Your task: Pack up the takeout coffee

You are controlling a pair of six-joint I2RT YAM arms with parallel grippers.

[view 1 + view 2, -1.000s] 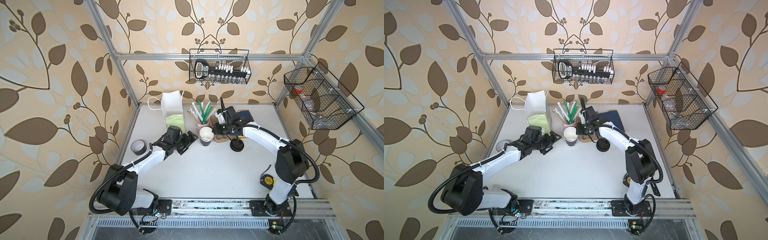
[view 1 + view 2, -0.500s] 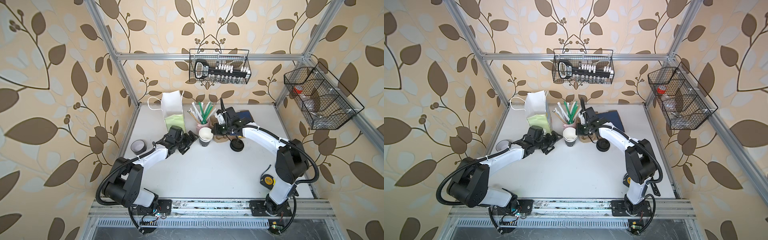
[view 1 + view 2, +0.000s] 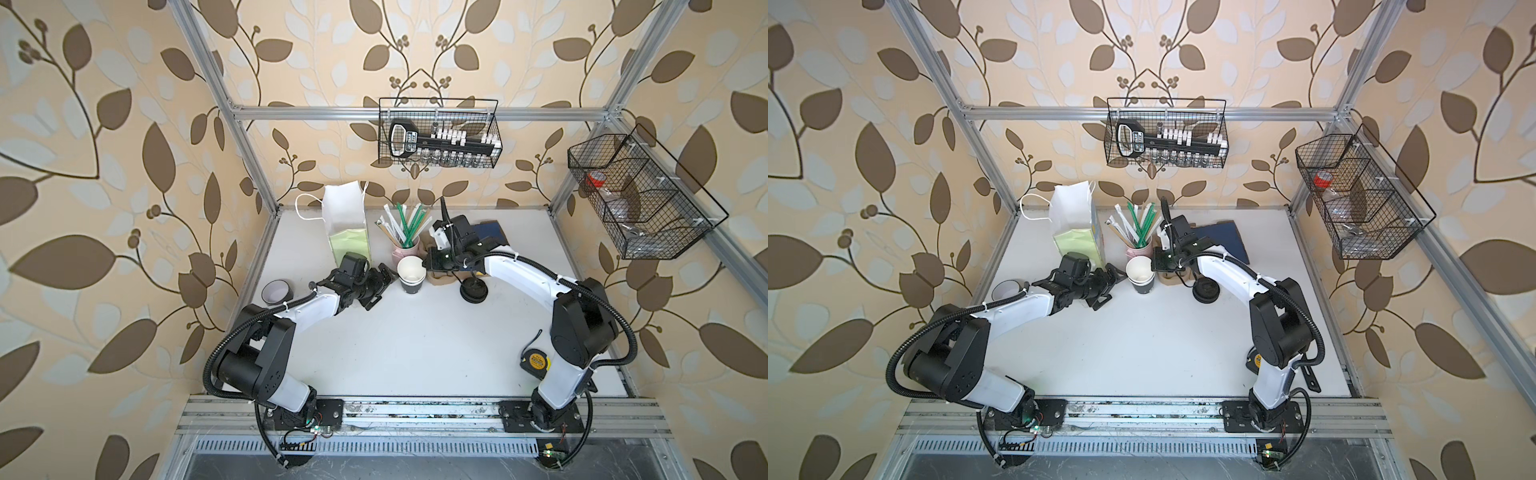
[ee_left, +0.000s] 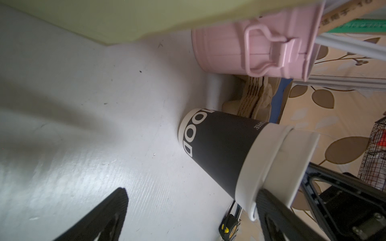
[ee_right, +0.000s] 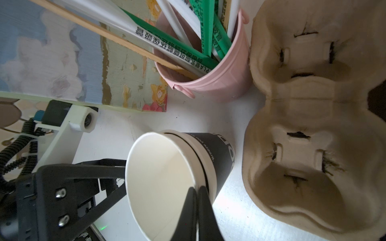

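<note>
Two alike black takeout coffee cups stand nested in mid-table. In both top views the upper cup [image 3: 410, 269] [image 3: 1139, 269] leans out of the lower cup [image 3: 413, 287] [image 3: 1145, 286]. My right gripper [image 3: 428, 264] [image 3: 1156, 264] [image 5: 196, 193] is shut on the upper cup's [image 5: 163, 179] rim, one finger inside and one outside. The lower cup [image 5: 218, 158] [image 4: 219, 150] shows white lettering. My left gripper [image 3: 380, 286] [image 3: 1108, 286] [image 4: 192, 194] is open just left of the cups. One of its fingers [image 4: 277, 215] lies by the white rims.
Behind the cups are a white paper bag [image 3: 347, 224] and a pink bucket of straws [image 3: 405, 249] [image 5: 219, 75]. A pulp cup carrier [image 3: 442, 279] [image 5: 313, 125] and black lids [image 3: 473, 291] lie right of them. A tape roll [image 3: 275, 291] sits far left, a tape measure [image 3: 536, 361] at front right.
My left arm has folded at the elbow and brought its open gripper slightly closer to the cups. The right gripper and the cups have stayed where they were.
</note>
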